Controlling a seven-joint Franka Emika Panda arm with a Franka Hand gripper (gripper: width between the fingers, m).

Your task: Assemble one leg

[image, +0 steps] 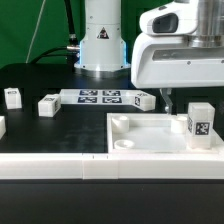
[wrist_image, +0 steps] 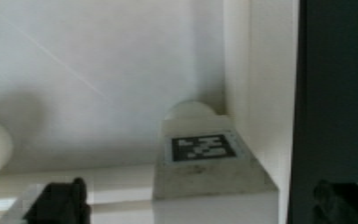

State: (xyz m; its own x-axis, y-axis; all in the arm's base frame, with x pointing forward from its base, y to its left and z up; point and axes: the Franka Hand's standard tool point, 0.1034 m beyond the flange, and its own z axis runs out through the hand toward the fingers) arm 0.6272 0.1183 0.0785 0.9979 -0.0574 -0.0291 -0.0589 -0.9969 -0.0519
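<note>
Going from the exterior view's left: spare posts and the marker board sit on the black desk. The leg stands upright on the white tray, between the spread end effector fingers, not pinched.

A robotics lab, plainly: beyond the gripper a green backdrop hangs, the arm's base sits bolted on a black table, and the marker board lies beside it.

Green backdrop behind a black table (cables hanging).
</note>
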